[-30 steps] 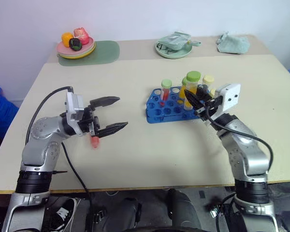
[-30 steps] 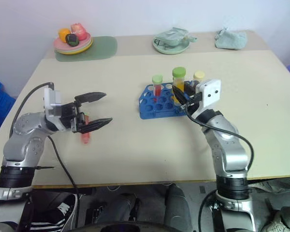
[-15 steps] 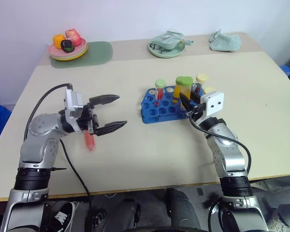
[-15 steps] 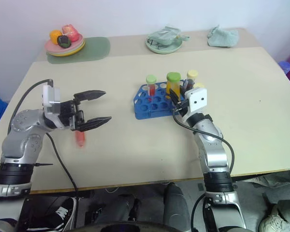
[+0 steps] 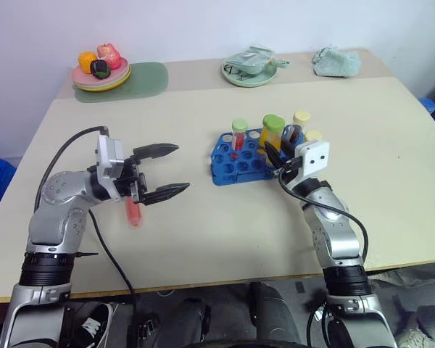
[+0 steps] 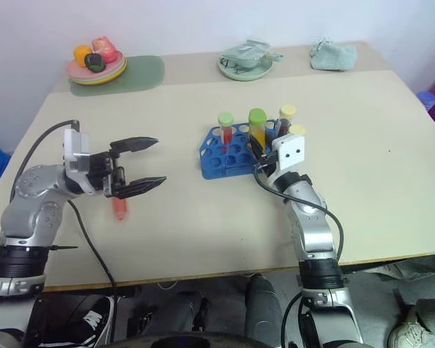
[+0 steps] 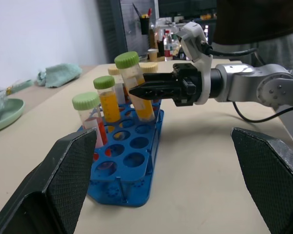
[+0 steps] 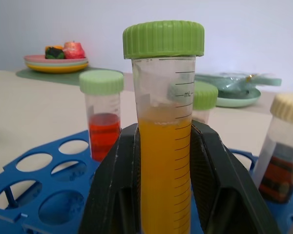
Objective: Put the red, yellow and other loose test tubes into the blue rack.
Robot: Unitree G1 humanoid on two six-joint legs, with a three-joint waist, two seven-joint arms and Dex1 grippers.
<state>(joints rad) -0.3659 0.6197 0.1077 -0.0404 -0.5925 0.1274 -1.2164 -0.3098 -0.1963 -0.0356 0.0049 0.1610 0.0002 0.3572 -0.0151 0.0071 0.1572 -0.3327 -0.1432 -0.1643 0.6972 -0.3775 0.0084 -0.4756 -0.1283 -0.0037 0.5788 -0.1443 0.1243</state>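
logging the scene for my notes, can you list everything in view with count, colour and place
table: one, beige, under everything
rack: one, blue, table centre
yellow tube: one, green cap, over the rack
tubes standing in the rack: at least four, one red with a green cap, others green- or cream-capped
loose red tube: one, lying on the table under the left arm
plate of toy fruit: one, pink, far left on a green mat
green plate: one, far centre, holding something green
cloth: one, pale green, far right
left pincer: black, open, empty
right pincer: black, shut on the yellow tube
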